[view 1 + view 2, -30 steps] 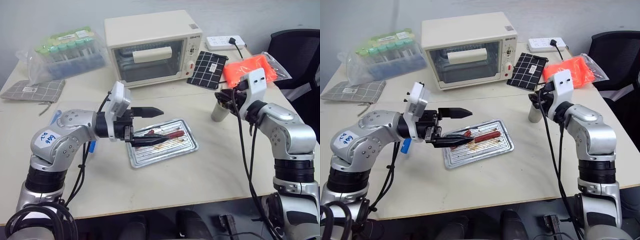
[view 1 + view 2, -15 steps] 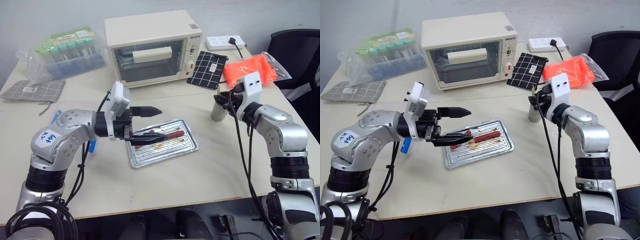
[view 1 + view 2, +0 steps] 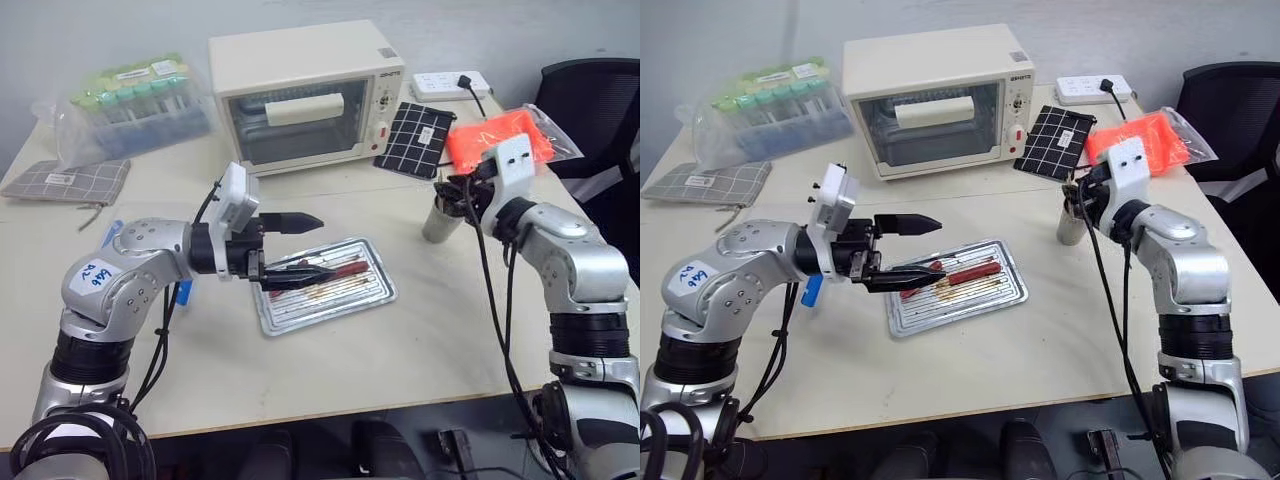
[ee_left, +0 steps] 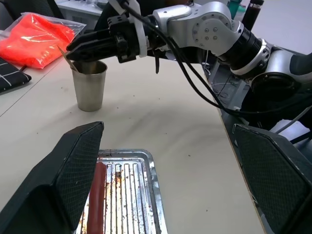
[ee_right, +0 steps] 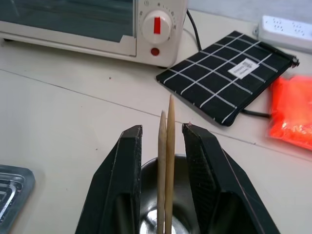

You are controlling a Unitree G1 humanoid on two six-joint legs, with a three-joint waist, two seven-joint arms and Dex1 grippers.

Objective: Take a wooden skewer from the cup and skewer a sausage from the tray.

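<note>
A: Where does the wooden skewer (image 5: 170, 161) sit relative to the right tool (image 5: 162, 175)?

B: Right between its two fingers (image 5: 122, 185). In the right wrist view two pale sticks stand side by side in the cup (image 4: 89, 87), pointed ends up, and the black fingers flank them with a narrow gap on each side. The tool is partly closed, not yet pinching; I cannot tell that either finger touches wood.

A: Two sticks, then?

B: Yes, the skewer and a spare stick (image 5: 161, 168), touching or nearly so. Their long axes run up out of the cup, steeply across the nearly level fingers. My guess is a squeeze now would catch both, so a small sideways shift may be needed to single one out.

A: And the other arm?

B: The left tool (image 3: 295, 252) hangs wide open over the near-left end of the tray (image 3: 372, 292), holding nothing. The sausage (image 3: 338, 268) lies lengthwise in the tray just beyond its fingertips. The cup stands well apart, on the desk (image 3: 420, 340) at the robot's right, so the right arm is the nearer one for the skewer.
</note>
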